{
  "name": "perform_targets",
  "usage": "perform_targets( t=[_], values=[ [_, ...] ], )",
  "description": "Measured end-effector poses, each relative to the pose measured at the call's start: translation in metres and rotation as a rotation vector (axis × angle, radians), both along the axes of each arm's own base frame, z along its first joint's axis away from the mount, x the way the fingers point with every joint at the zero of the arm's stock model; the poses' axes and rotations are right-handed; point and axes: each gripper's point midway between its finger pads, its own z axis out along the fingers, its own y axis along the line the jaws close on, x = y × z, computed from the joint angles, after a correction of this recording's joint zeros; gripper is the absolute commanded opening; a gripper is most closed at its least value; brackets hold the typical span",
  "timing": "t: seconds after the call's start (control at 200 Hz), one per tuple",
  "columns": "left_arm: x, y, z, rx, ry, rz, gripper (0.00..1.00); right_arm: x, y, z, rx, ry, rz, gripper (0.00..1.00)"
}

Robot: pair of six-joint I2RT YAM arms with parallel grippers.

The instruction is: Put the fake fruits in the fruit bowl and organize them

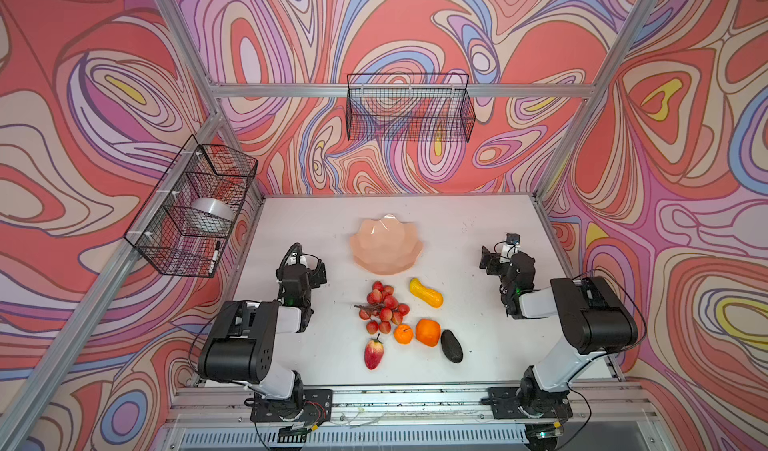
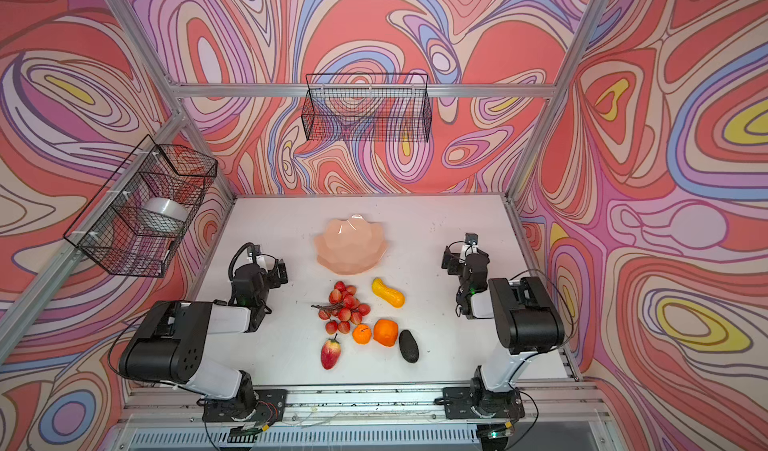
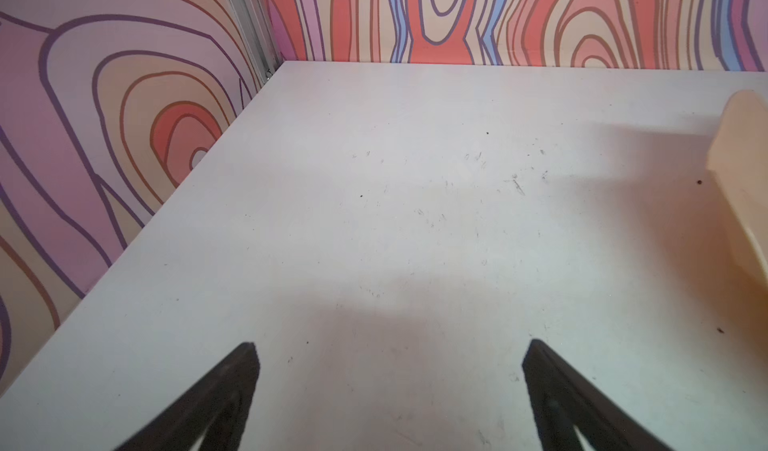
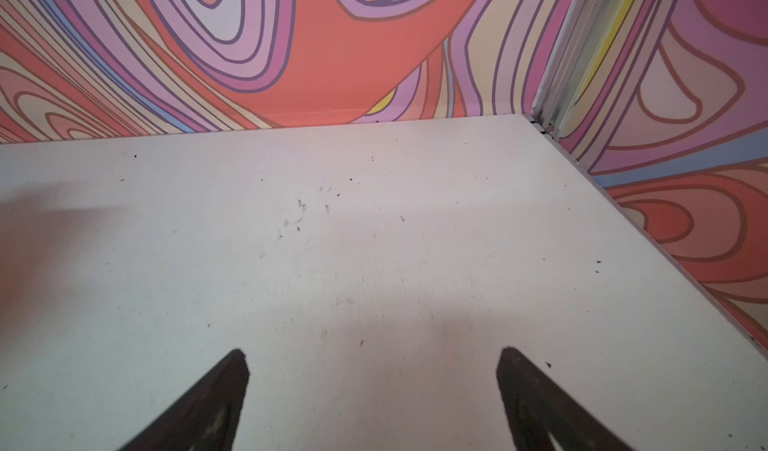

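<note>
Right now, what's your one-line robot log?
left gripper open | right gripper open | fruit bowl empty | fake fruits all on table

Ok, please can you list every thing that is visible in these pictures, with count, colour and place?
fruit bowl: one, peach-pink, mid-table, empty
grape bunch: one, red, on table, nearer than the bowl
gourd-shaped fruit: one, yellow-orange, right of grapes
small orange: one, orange, near side of grapes
large orange: one, orange, beside small orange
avocado: one, dark, right of large orange
strawberry-shaped fruit: one, red-yellow, nearest robot
table: one, white
back basket: one, black wire, back wall
side basket: one, black wire, left wall
round bowl: one, whitish, in side basket
left gripper: black, open, empty
right gripper: black, open, empty
</note>
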Motion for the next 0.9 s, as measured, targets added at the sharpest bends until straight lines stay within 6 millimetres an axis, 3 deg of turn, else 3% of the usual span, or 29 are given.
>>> perform_targets(
  t=[0.896],
  values=[
    [0.0000, -0.0001, 0.0000, 0.000, 0.000, -0.001, 0.99, -0.0009, 0.0010, -0.0033, 0.002, 0.014, 0.007, 0.98]
  ],
)
